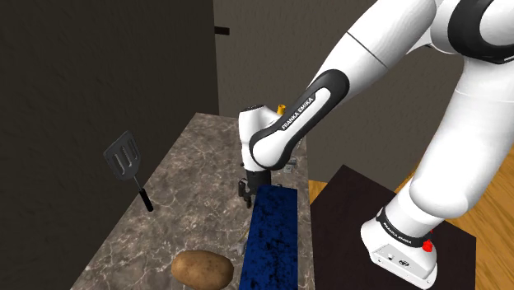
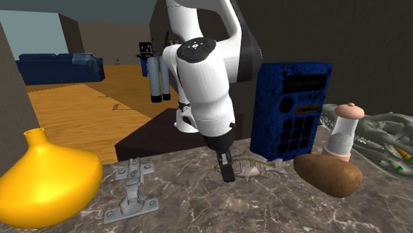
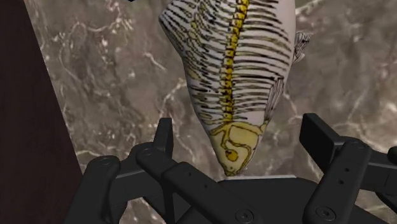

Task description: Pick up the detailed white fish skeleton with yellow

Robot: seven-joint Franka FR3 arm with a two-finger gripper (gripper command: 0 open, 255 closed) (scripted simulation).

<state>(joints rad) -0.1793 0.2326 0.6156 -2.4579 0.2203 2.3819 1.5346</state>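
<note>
Fish skeleton (image 3: 235,70): white body, yellow spine and skull, lying flat on the marbled bench (image 3: 114,76). It is just in front of an upright blue calculator-like box (image 2: 291,109) and near a potato (image 2: 327,173).
Tool (image 3: 239,137): black, released, low over the bench. Its fingers are spread either side of the skull end, neither touching it.

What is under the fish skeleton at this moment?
The fish skeleton lies on the brown marbled counter, which shows beside it. The patch directly beneath its body is covered, so nothing there can be checked.
</note>
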